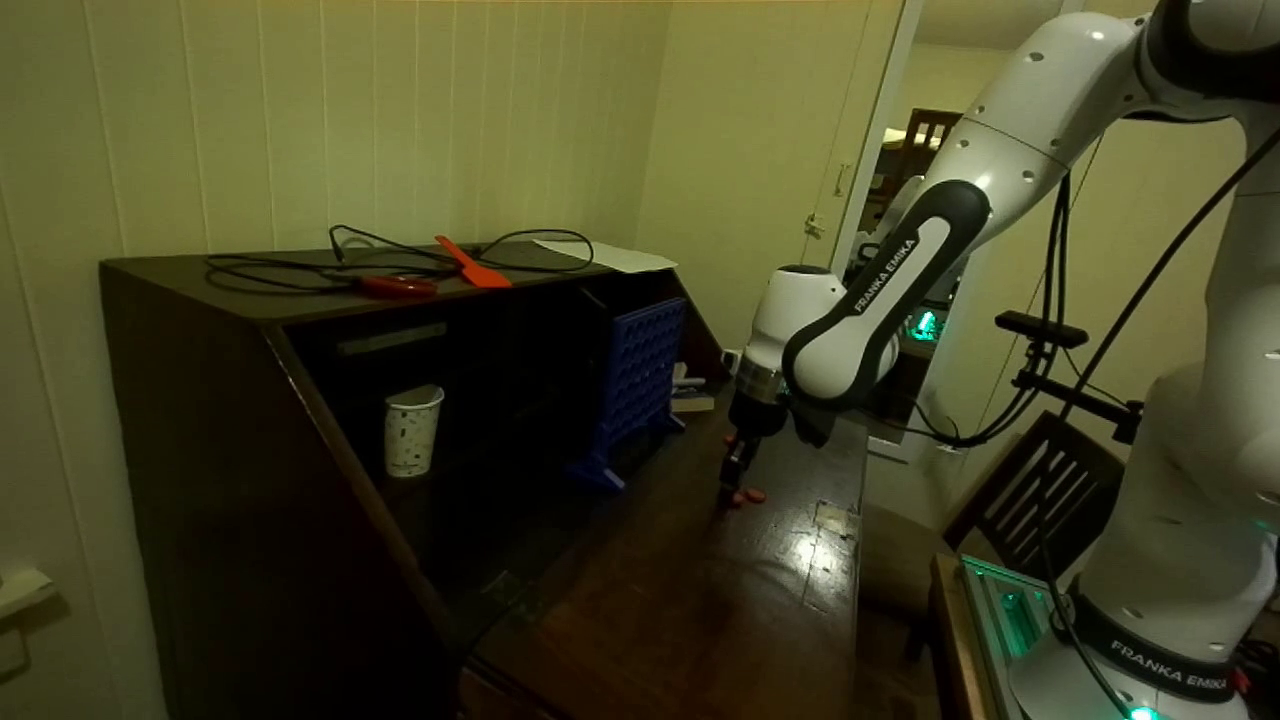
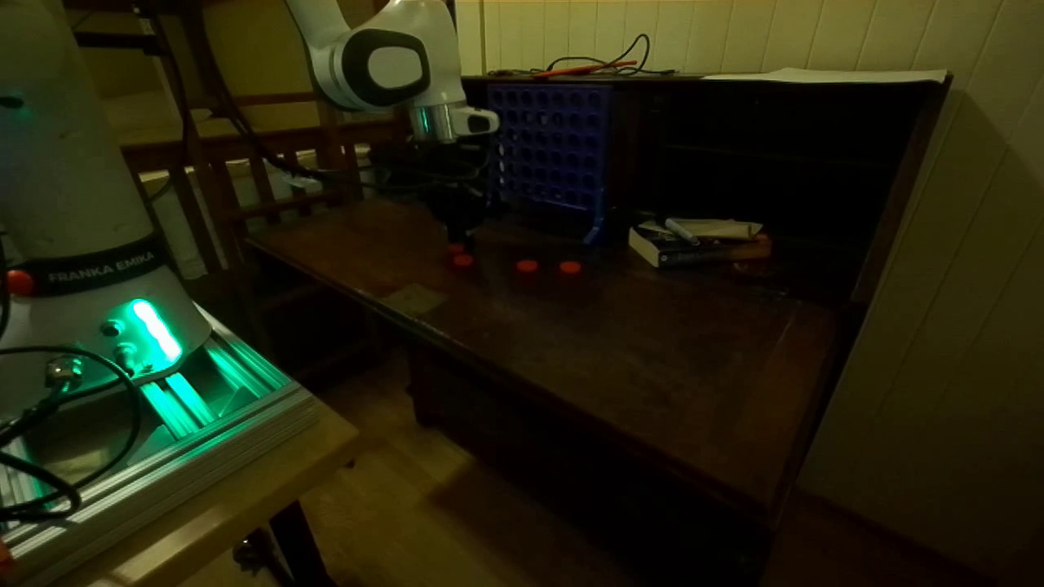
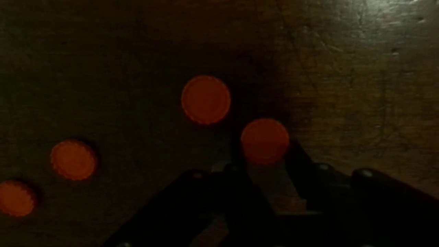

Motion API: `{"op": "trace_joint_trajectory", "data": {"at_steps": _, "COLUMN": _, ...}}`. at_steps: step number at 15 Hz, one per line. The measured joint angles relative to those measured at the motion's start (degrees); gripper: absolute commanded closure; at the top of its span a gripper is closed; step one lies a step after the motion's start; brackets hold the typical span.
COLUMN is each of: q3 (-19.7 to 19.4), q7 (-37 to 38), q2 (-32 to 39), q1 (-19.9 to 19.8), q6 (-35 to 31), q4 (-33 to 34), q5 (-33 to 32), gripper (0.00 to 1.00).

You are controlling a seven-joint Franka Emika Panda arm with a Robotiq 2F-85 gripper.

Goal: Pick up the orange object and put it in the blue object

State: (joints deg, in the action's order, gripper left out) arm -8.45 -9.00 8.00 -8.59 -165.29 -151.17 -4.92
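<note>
A: Of what material is the desk (image 1: 700, 630)?
B: It looks like wood, scratched, and glossy where light falls.
A: And the discs (image 3: 264, 141)?
B: They look like plastic, rather matt, with ridged edges. The rack (image 1: 645, 368) seems also plastic.
A: The cup (image 1: 411, 434)?
B: Paper, it seems, as the sheet (image 1: 612, 257). The arm (image 1: 1040, 105) is smooth and glossy.

Dark wooden desk (image 2: 652, 367); on it, orange discs (image 3: 73, 160); upright blue frame (image 1: 642, 370); book (image 2: 693, 253), apparently, in gloom
</note>
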Motion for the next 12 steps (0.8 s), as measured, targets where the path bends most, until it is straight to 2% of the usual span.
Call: {"op": "trace_joint_trajectory", "data": {"at_steps": 12, "q3": -1.60, "q7": 5.79, "q2": -12.82, "q1": -1.19, "q6": -2.31, "q4": -2.06, "q5": 0.00, "gripper": 0.90}}
